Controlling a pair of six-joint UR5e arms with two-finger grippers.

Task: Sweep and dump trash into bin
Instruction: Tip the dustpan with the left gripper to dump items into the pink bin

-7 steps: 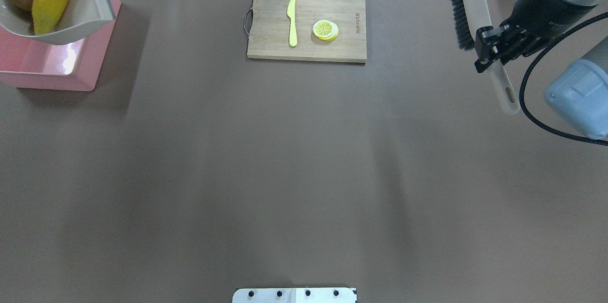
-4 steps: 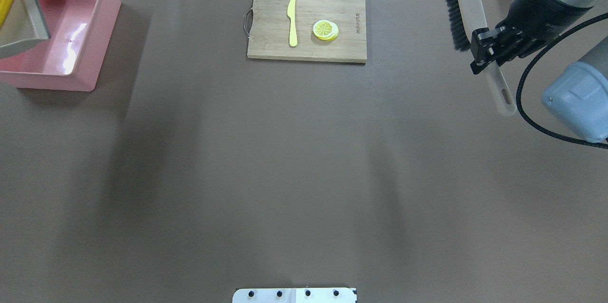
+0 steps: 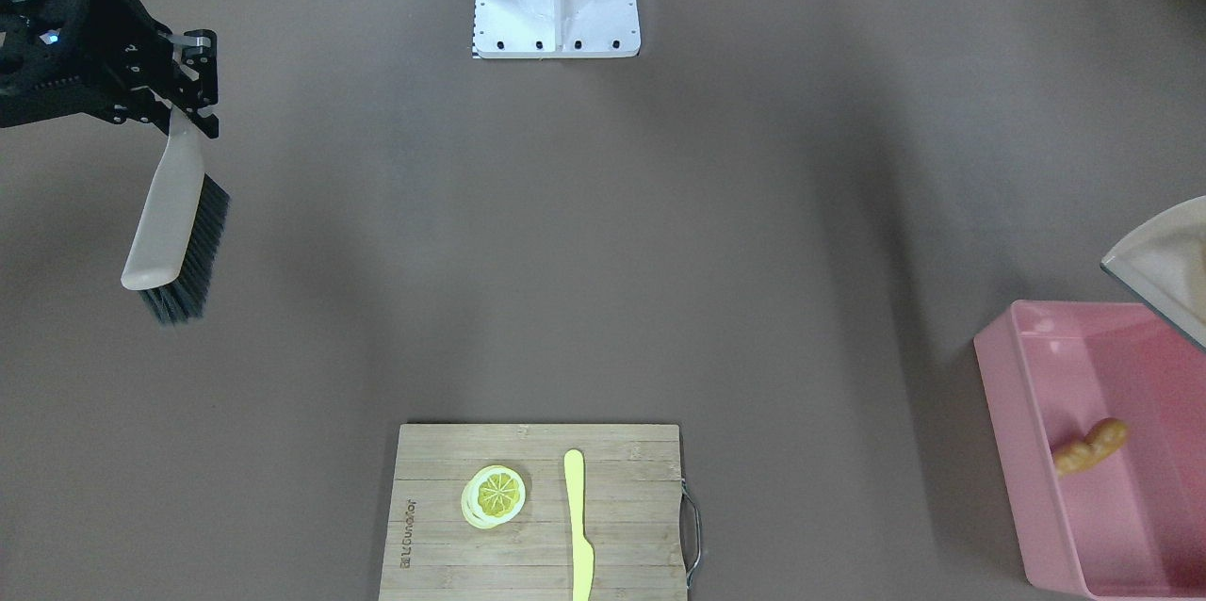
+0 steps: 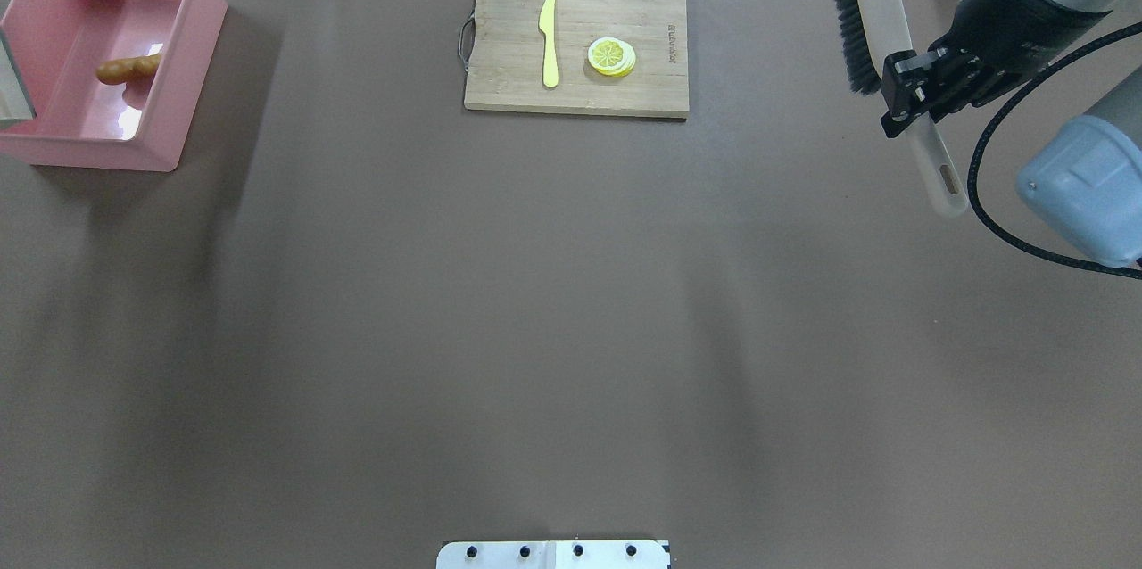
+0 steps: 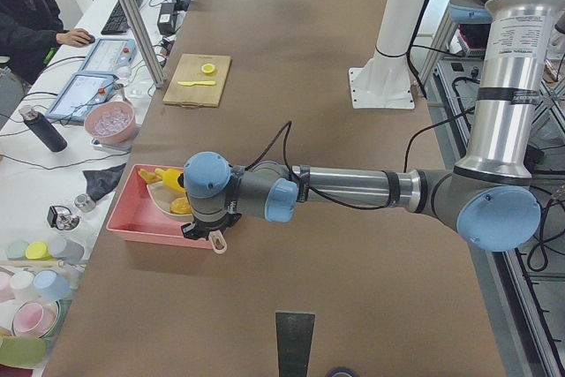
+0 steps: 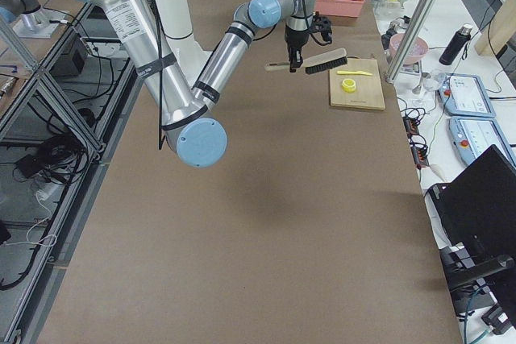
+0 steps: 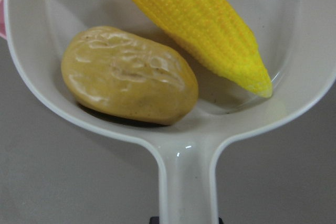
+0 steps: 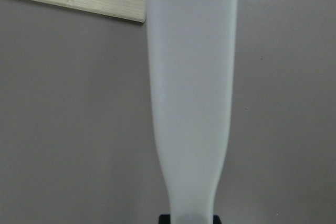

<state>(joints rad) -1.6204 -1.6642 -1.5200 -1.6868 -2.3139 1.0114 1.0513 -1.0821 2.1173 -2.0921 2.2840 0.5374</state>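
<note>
My left claw (image 5: 208,229) is closed on the handle of the beige dustpan (image 7: 185,177). It holds the pan in the air over the robot-side edge of the pink bin (image 4: 192,52). In my left wrist view the handle runs straight down to the claw's base. Two pieces of trash lie in the scoop. The yellow corn cob (image 7: 205,19) lies slantwise across the upper part. The tan-brown potato (image 7: 128,74) sits beside it, nearer the handle. The two seem to touch, though I cannot be certain.

The third piece, the knobbly ginger root (image 4: 128,68), lies on the floor of the bin. The bin stands at the far left corner of the bench (image 4: 571,328).

My right claw (image 4: 910,101) is clamped across the pale handle of the brush (image 4: 870,7), partway along it. It holds the brush clear of the bench on the far right side, with the black bristles pointing towards the middle.

Between the two arms, at the far edge of the bench, lies a wooden cutting board (image 4: 575,96). A pale yellow knife (image 4: 549,38) and a lemon slice (image 4: 611,56) lie on it, near each other but apart.
</note>
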